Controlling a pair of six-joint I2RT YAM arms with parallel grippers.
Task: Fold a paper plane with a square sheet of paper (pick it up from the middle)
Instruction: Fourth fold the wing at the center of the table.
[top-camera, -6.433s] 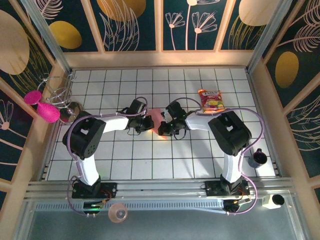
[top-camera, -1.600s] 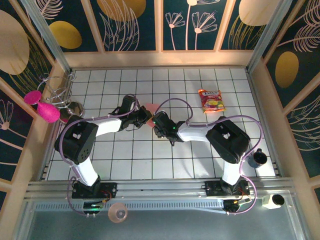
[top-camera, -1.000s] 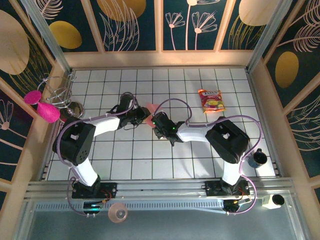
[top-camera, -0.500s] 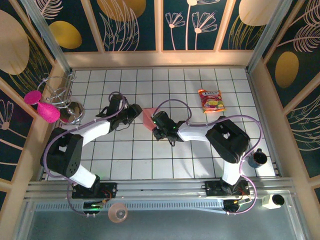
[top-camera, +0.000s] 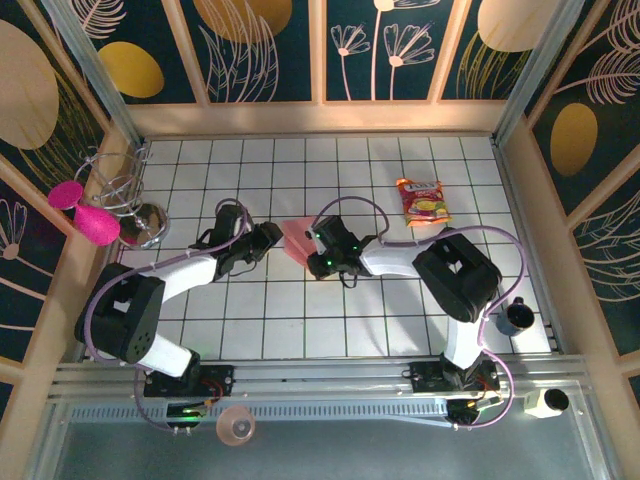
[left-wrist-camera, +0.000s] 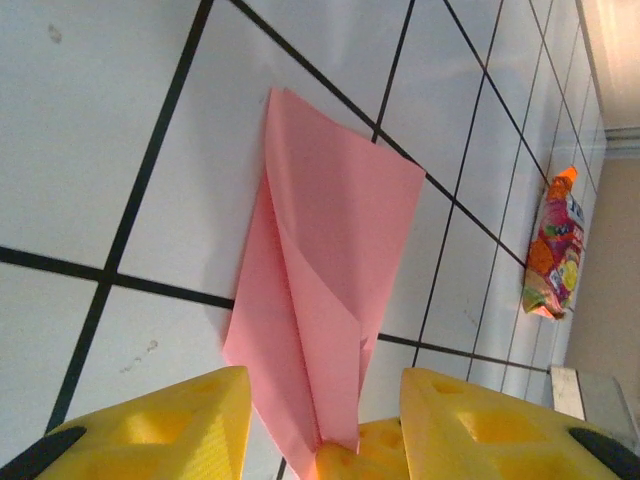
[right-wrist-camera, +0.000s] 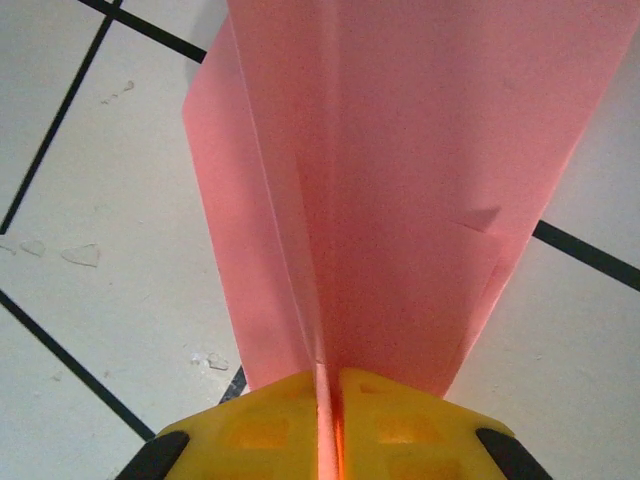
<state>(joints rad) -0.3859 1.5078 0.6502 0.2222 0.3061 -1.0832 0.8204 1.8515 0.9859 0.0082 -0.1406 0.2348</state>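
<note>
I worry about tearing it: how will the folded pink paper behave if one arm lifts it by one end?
Probably floppy and easy to tear: the folded pink paper looks thin, though the crease pinched in the shut jaws of the right gripper should stiffen it. Likely very light, so a push may slide it across the smooth tiles.

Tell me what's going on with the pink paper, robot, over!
Right gripper shut on folded pink paper. Left gripper open beside it. Snack packet well aside, not in the way.
</note>
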